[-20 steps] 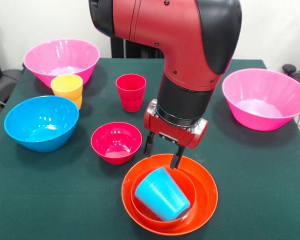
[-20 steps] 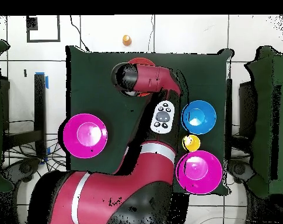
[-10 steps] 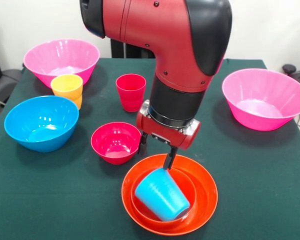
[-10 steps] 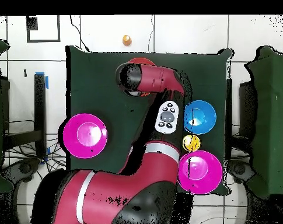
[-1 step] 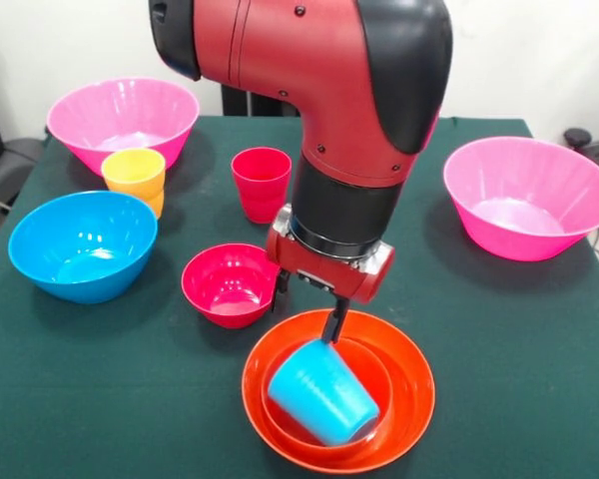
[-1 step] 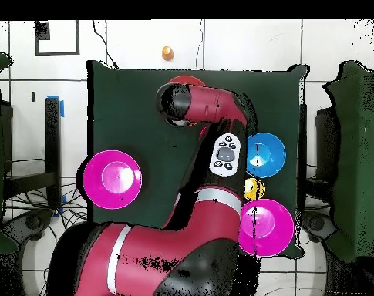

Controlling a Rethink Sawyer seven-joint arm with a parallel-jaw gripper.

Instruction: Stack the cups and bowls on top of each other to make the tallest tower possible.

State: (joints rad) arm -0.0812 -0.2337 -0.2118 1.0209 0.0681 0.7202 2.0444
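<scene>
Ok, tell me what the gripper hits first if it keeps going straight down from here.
Probably the blue cup, lying tilted in the small orange bowl: the open gripper points down, one finger at its rim. Depth is unclear.

— Where's the arm point(image 5: 319, 90)?

— It comes down from above, red with a black elbow cap, and bends into a black wrist point(image 5: 341, 215) above a red flange.

— And the gripper point(image 5: 306, 310)?

— Pointing straight down, its two dark fingers point(image 5: 333, 321) spread apart (one is half hidden at the flange's edge).

— From overhead?

— The arm point(image 6: 205, 108) reaches up from the base at the bottom, its black end cap toward the table's far side; the gripper is hidden beneath it.
</scene>
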